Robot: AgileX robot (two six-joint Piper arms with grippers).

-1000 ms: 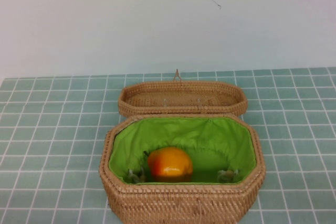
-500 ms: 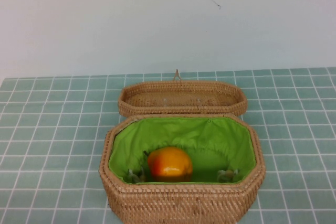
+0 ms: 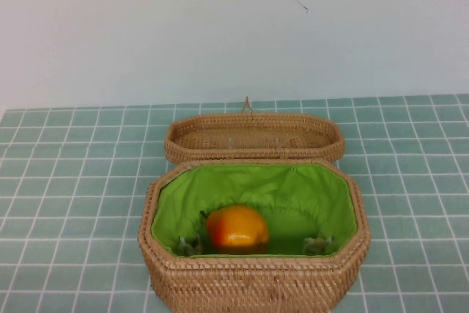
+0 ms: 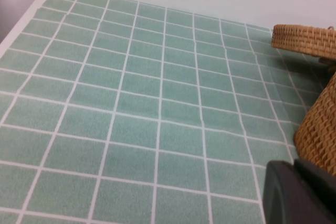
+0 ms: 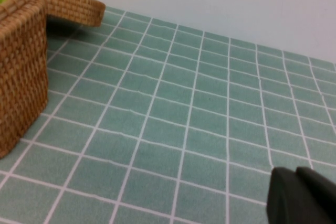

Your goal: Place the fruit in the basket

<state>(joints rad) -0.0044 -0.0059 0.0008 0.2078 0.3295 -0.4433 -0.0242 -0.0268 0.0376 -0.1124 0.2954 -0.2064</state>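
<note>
Fruit [image 3: 236, 229] sat inside the open basket [image 3: 253, 284] on the green lining, toward its left front, lid [image 3: 254, 137] lying flat behind, left gripper [image 4: 299, 192] low beside the basket's wicker wall, right gripper [image 5: 302, 195] low over the tiled table [image 3: 73, 181], grip on both impossible to tell.

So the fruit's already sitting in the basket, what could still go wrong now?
Little, probably. The fruit lies on the green lining of the basket, whose lid is lying open behind it. Each wrist view shows only a dark edge of the left gripper and the right gripper, low beside the basket, so a careless swing might nudge it.
</note>
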